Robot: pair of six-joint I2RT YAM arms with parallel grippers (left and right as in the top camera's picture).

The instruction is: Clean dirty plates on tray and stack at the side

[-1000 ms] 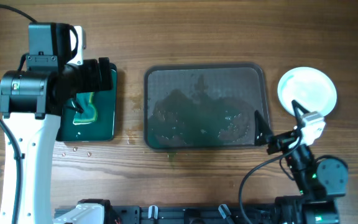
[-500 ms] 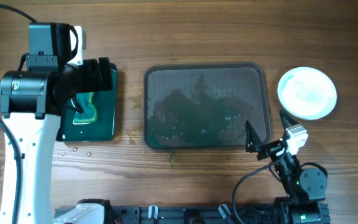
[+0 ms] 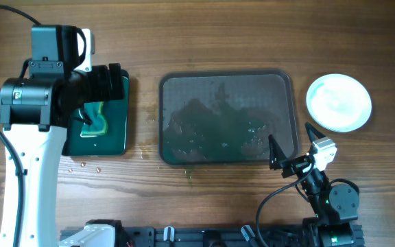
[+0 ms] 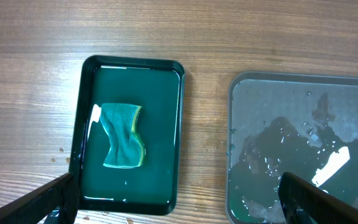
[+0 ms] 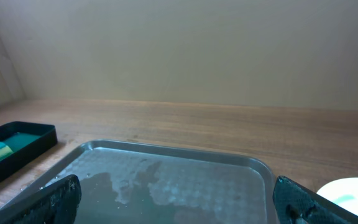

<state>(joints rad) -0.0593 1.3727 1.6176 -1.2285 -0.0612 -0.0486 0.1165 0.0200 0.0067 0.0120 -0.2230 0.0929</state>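
The dark tray (image 3: 290,86) lies mid-table with greenish water pooled on its mesh; no plate is on it. White plates (image 3: 339,103) sit to the right of the tray as one round disc, so I cannot tell how many are stacked. They have a faint teal tint. My right gripper (image 3: 292,143) is open and empty, low at the tray's front right corner. Its wrist view shows the tray (image 5: 166,180) and a plate edge (image 5: 353,190). My left gripper (image 3: 98,96) is open and empty, above the small black tray. Its wrist view also shows the large tray (image 4: 230,124).
A small black tray (image 3: 123,130) holding green liquid and a green sponge (image 4: 123,135) stands left of the large tray; it also shows in the right wrist view (image 5: 17,146). Water drops (image 3: 81,165) lie on the wood in front of it.
My right gripper has come down a little, with hardly any move sideways. The left arm has not moved.
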